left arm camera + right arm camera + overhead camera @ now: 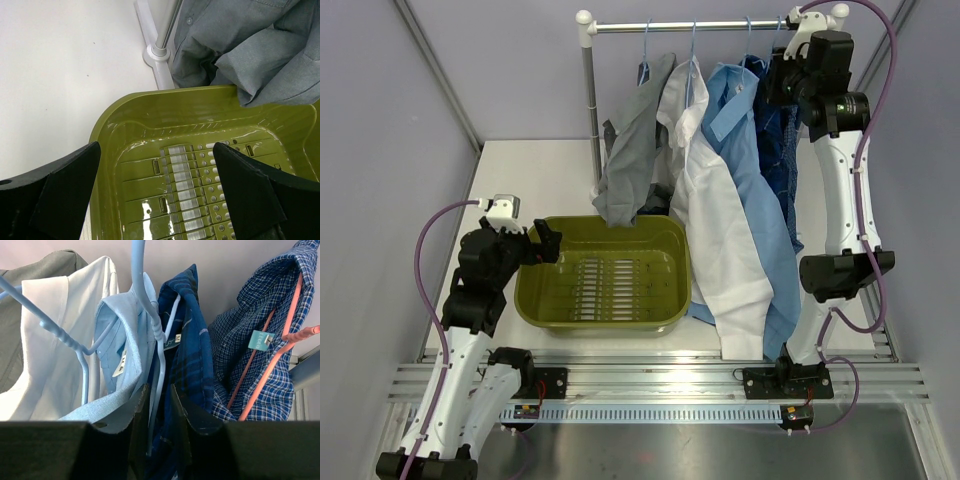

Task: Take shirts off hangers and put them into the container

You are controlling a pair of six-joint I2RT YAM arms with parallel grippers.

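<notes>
Collared button-up shirts hung on the silver rail beside the olive-green plastic tub. Your right claw stood narrowly apart around a light-blue wire hanger, contact unclear. Your left claw gaped wide over the tub.

At twelve o'clock, a silver rail lying level, capped at its eleven-o'clock end by a white knob, another knob at one o'clock. Down from the eleven-o'clock knob, a silver post, upright, seated in a round white collar on a white foot bar. Underneath, a white counter. Behind and to both sides, pale lilac walls. Along six o'clock, grooved aluminium tracks running side to side, a slotted strip just nearer.
</notes>
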